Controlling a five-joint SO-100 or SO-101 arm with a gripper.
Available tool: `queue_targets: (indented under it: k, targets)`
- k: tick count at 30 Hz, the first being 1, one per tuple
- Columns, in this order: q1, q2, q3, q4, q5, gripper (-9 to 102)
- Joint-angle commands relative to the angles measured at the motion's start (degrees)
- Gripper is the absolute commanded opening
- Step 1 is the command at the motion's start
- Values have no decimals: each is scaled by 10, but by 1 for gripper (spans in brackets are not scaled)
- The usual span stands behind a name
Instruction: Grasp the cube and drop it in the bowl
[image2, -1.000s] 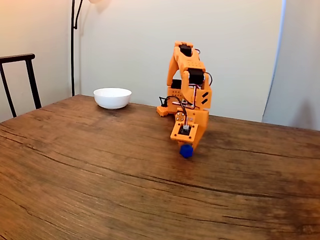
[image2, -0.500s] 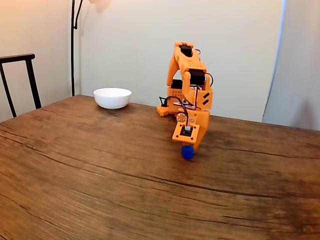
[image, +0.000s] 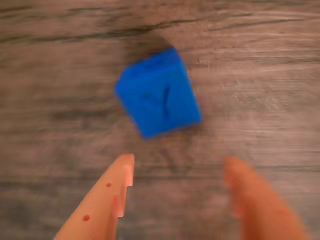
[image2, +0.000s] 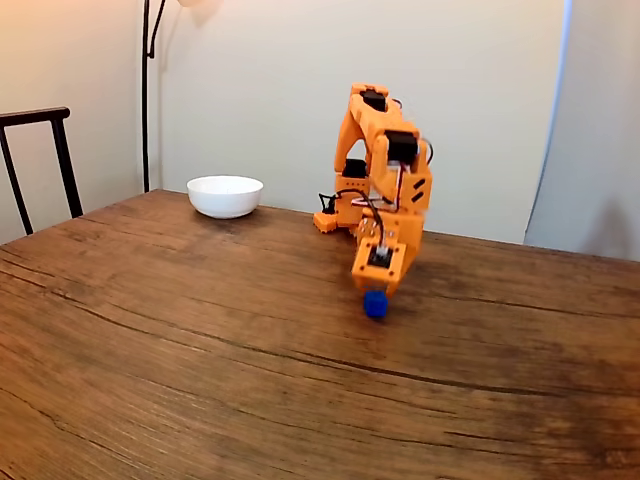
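Observation:
A small deep-blue cube lies on the wooden table, tilted about 30 degrees in the wrist view. My orange gripper is open, and its two fingertips stand apart just short of the cube, with nothing between them. In the fixed view the cube sits near the table's middle, directly under the downward-pointing gripper. The white bowl stands at the far left of the table, well away from the arm.
The arm's base is mounted at the table's far edge near the wall. A dark chair back stands at the left and a lamp pole behind the bowl. Bare wood stretches in front.
The arm has leaned slightly to the right and the gripper head has turned and risen a little over the cube. The cube and bowl have stayed put.

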Motion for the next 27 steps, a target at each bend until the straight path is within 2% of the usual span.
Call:
queue_targets:
  k: [1,8,14,22,27]
  targets:
    - [14,11,-69,46,66,40]
    - [40,4,-131,25,207,52]
    - [42,3,-120,5,216,53]
    - [27,3,-46,-90,206,52]
    - [22,3,-23,-96,193,52]
